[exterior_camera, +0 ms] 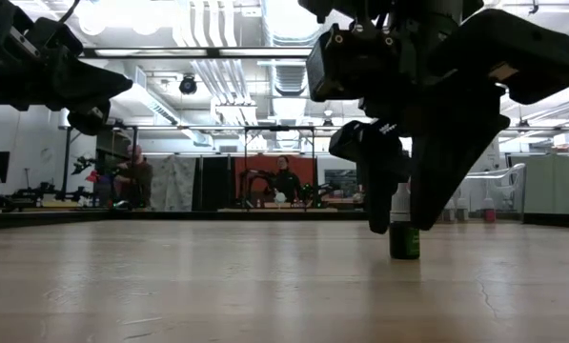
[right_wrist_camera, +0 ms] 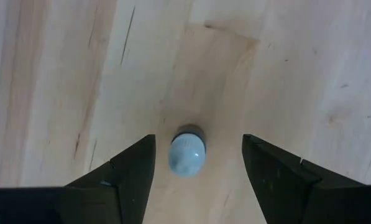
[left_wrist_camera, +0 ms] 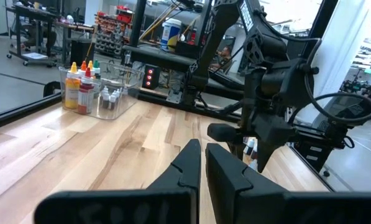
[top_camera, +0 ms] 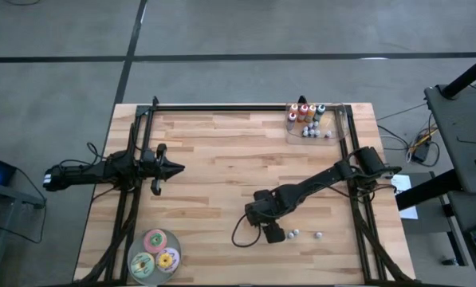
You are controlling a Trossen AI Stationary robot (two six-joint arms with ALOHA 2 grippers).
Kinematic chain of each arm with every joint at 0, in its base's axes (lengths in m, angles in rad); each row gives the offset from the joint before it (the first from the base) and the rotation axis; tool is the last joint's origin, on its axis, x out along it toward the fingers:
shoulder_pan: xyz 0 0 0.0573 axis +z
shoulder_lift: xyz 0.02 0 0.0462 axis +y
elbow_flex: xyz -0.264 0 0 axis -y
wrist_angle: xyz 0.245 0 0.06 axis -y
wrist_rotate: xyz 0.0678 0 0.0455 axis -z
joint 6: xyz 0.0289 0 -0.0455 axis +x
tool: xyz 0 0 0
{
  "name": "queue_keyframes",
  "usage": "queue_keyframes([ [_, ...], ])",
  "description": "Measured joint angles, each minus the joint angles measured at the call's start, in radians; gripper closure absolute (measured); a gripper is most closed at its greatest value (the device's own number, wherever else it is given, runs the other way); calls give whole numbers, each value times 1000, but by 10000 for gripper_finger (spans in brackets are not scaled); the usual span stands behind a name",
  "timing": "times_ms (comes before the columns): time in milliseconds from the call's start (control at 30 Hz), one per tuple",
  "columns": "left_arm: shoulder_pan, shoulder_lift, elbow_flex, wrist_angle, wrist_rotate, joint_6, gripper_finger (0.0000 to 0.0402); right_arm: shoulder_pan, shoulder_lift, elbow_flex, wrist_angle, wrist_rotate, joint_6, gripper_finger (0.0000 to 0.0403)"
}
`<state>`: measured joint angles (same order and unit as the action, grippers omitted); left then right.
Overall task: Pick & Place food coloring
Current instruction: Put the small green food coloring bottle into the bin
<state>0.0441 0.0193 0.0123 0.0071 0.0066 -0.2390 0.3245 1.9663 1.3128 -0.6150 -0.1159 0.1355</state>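
Note:
My right gripper is open and points straight down near the table's near right. Its two fingers stand on either side of one tiny food coloring bottle without touching it. That bottle has a pale cap and a dark teal body and stands upright on its base. Two more small bottles stand just to the right of it. Several others, red, orange and yellow, stand in a clear tray at the far right. My left gripper is shut and waits above the table's left side.
Three flat round discs, pink, green and yellow, lie at the near left corner. Black frame rails run along the far edge and down both sides. The bare wooden middle lies between the arms. People stand in the room beyond the table.

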Motion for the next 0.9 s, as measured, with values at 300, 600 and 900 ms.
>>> queue_keyframes([
  [300,0,0,0,0,0,0,402,0,0,0,0,2,3,179],
  [600,0,0,0,0,0,0,402,0,0,0,-2,2,3,216],
  [900,0,0,0,0,0,0,402,0,0,0,-3,2,3,259],
])
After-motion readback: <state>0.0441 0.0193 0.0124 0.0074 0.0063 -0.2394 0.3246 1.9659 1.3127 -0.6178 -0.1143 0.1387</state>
